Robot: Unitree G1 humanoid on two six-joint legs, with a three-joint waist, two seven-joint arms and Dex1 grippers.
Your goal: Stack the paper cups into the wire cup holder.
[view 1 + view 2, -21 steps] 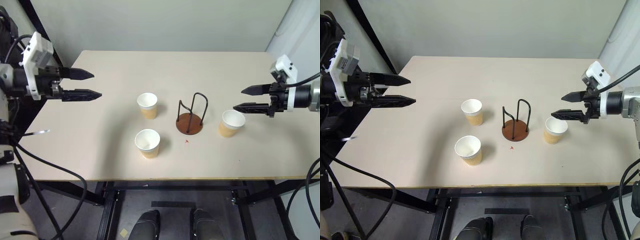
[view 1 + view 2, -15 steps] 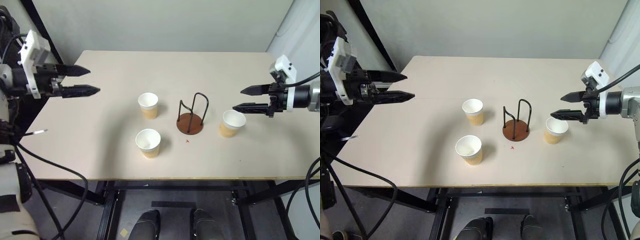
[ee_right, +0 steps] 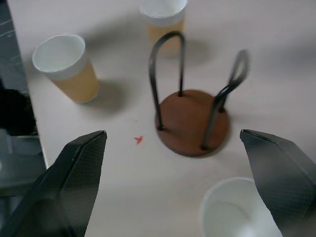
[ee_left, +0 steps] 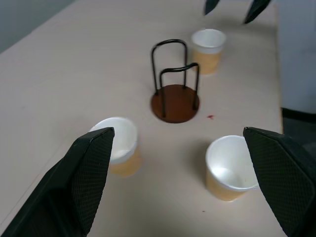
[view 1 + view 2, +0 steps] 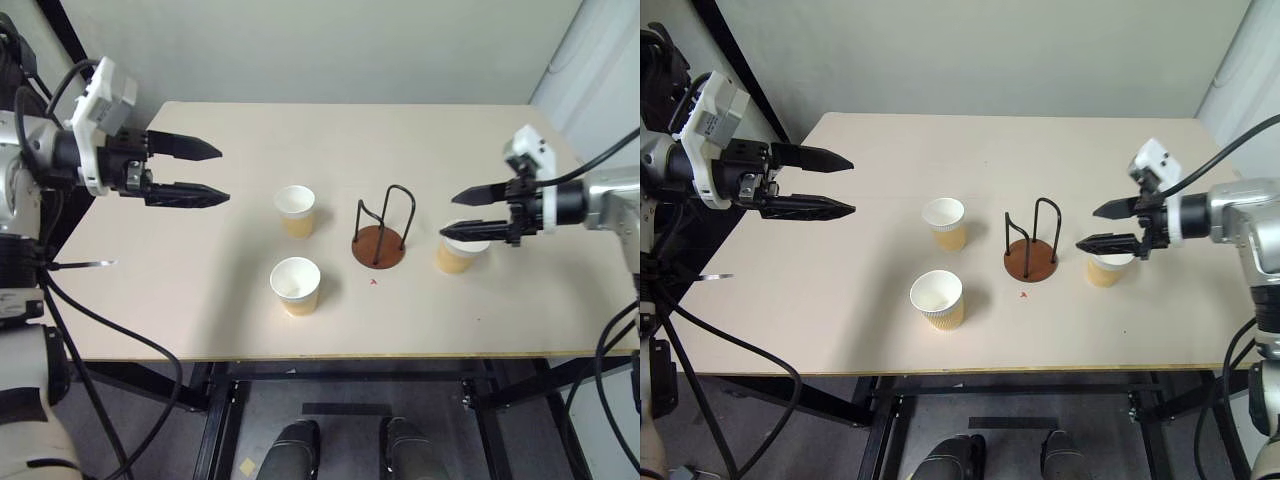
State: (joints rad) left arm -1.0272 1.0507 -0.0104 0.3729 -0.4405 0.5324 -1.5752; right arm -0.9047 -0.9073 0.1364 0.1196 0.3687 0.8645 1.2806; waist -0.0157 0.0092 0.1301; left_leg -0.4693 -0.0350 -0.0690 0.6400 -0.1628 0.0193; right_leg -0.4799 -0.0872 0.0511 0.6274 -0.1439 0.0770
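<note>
You had both grippers spread wide: the left gripper (image 5: 215, 174) hung above the counter (image 5: 180, 290), the right gripper (image 5: 449, 215) just over one of three upright paper cups (image 5: 456, 252) beside the empty wire cup holder (image 5: 381, 234).

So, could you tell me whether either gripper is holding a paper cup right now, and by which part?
Nothing is held. The left gripper is open above the table, and the right gripper is open over the cup beside the wire cup holder, not gripping it.
</note>
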